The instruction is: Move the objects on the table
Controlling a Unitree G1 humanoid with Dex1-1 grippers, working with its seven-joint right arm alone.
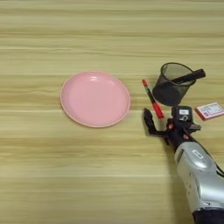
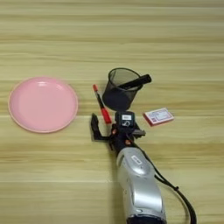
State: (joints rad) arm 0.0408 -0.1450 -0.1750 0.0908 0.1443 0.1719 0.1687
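The hand (image 2: pixel 105 124) stands spread apart around the red end of the thin red-capped pen (image 2: pixel 101 105) lying on the counter (image 2: pixel 175 39) beside the mesh cup (image 2: pixel 119 89) that holds the black pen (image 2: pixel 135 82); I'd pinch squarely mid-cap, then lift straight up.

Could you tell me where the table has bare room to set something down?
The table is bare along the far edge, the near left, and left of the pink plate. It is crowded on the right, where the red-capped pen, the mesh cup holding the black pen, the small box and the hand cluster.
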